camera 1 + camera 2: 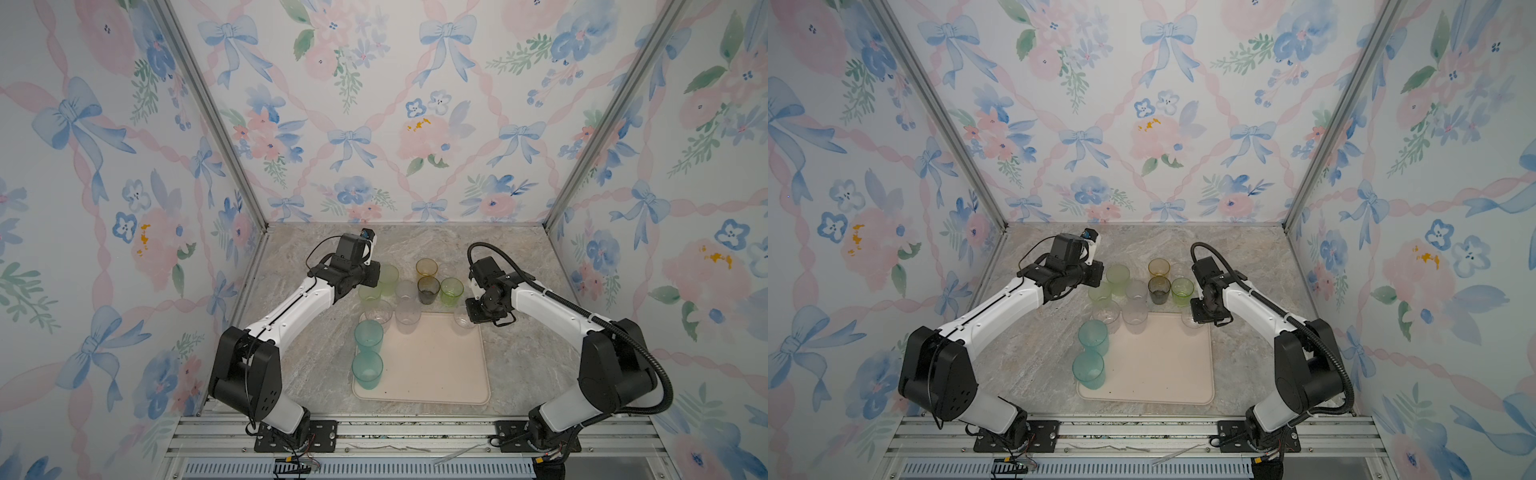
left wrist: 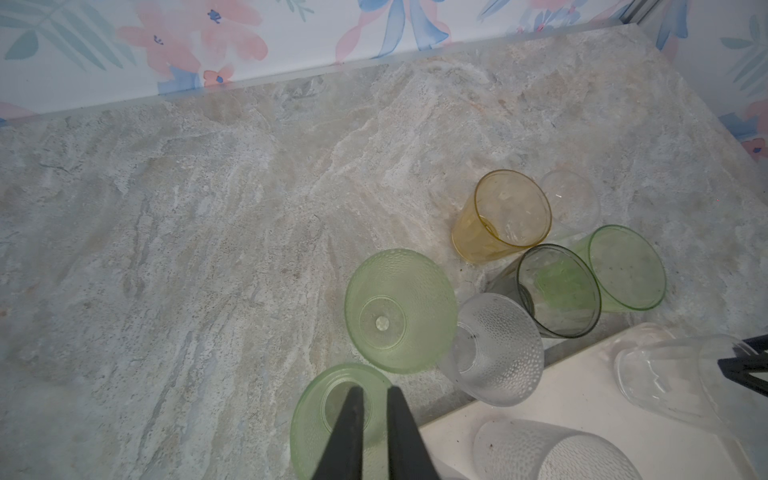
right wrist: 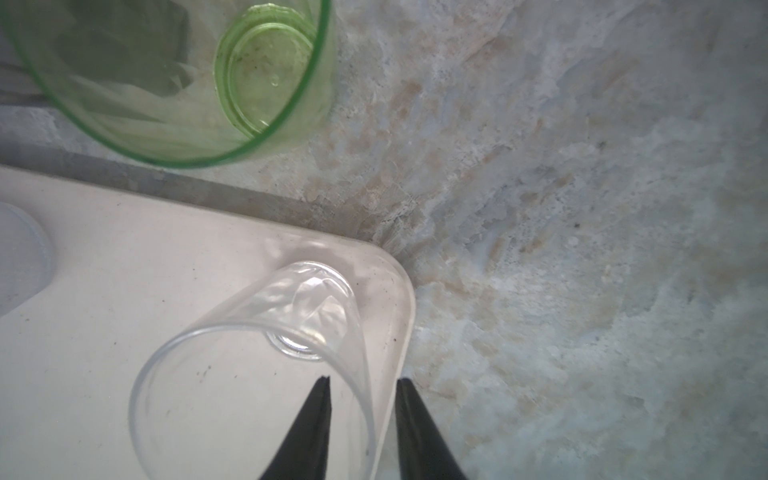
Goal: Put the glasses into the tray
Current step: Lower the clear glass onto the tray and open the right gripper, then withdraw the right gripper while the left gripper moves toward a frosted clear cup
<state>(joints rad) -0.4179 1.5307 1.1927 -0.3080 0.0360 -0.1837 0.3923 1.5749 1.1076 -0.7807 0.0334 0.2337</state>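
Note:
The beige tray [image 1: 436,374] lies at the front middle of the table. Two teal glasses [image 1: 368,334] stand along its left side, and a frosted clear one [image 1: 408,318] stands at its far edge. A clear glass [image 3: 257,353] stands in the tray's far right corner. My right gripper [image 3: 361,380] is open, its fingers either side of that glass's wall with gaps. My left gripper [image 2: 374,390] is nearly shut and empty, above a pale green glass [image 2: 316,419] standing on the table beyond the tray.
Behind the tray stand a second pale green glass [image 1: 388,278], an amber one [image 1: 426,267], a smoky grey one [image 1: 428,289], a bright green one [image 1: 451,291] and clear ones [image 1: 406,289]. Flowered walls close in the table on three sides.

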